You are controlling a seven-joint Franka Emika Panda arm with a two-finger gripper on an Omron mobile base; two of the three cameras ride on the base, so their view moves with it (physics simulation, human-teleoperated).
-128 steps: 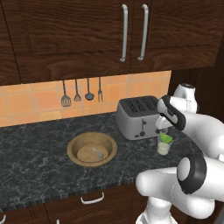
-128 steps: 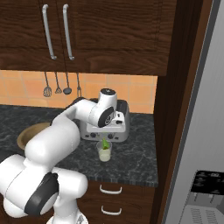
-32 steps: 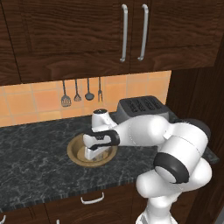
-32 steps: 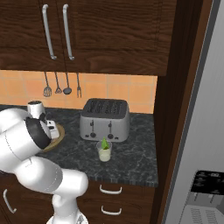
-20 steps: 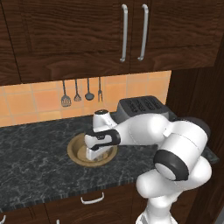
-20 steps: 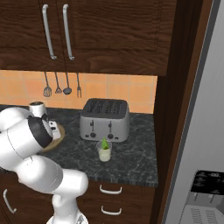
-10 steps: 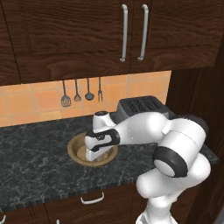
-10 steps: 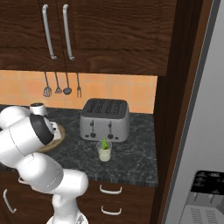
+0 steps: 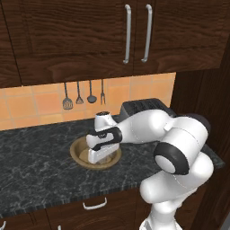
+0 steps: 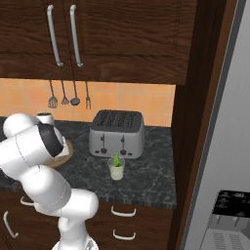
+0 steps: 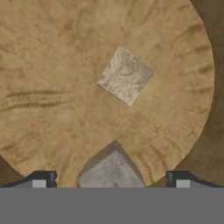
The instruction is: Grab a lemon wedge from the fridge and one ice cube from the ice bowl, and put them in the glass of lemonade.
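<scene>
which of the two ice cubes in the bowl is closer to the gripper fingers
The greyish ice cube at the bottom of the hand view, between the open gripper tips. The paler cube lies farther off, mid round tan wooden bowl.

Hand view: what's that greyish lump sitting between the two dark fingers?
An ice cube, lying in the wooden ice bowl between the open fingers. A second cube lies farther off.

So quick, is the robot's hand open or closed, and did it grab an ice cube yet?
Gripper: open and holding nothing, low over the ice bowl, with one ice cube sitting between its fingertips.
</scene>
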